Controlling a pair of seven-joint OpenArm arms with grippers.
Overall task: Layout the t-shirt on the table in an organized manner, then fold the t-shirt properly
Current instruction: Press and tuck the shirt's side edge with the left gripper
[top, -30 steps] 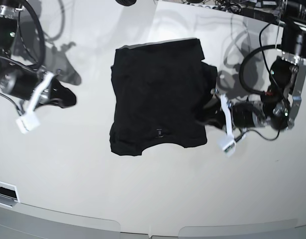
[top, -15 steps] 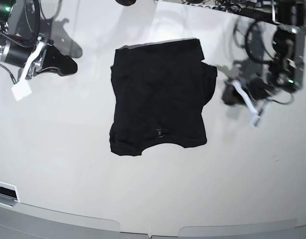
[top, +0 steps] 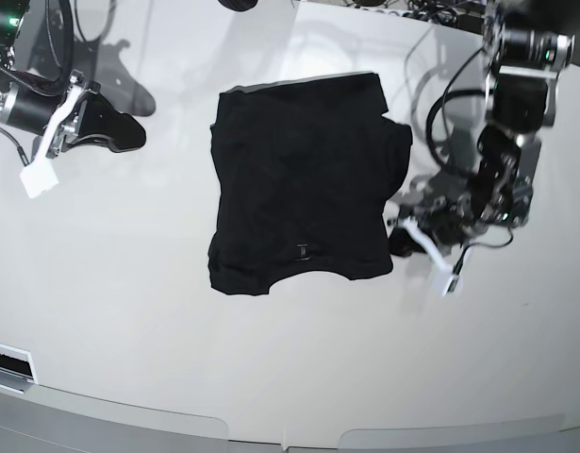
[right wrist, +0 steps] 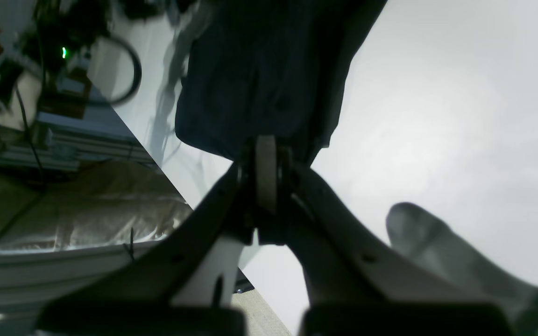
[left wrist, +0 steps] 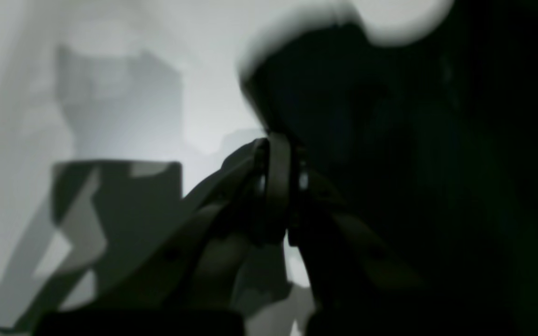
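Note:
The black t-shirt (top: 299, 189) lies flat as a rough rectangle in the middle of the white table (top: 271, 359). One sleeve sticks out at its right edge. My left gripper (top: 399, 243) is shut and sits low at the shirt's lower right corner; whether it touches the cloth I cannot tell. In the left wrist view its fingers (left wrist: 278, 186) are pressed together with the dark t-shirt (left wrist: 414, 140) just beyond. My right gripper (top: 134, 132) is shut, well off to the shirt's left. The right wrist view shows its closed fingers (right wrist: 265, 177) pointing at the t-shirt (right wrist: 259, 70).
Cables and equipment (top: 440, 14) crowd the table's far edge. The curved front edge (top: 271, 429) runs along the bottom. The right wrist view shows my left arm with a looped cable and a green light (right wrist: 63, 51).
My left arm pulled away from the shirt's right edge, then came back down to its lower right corner. My right arm rose toward the far left. The shirt kept its shape.

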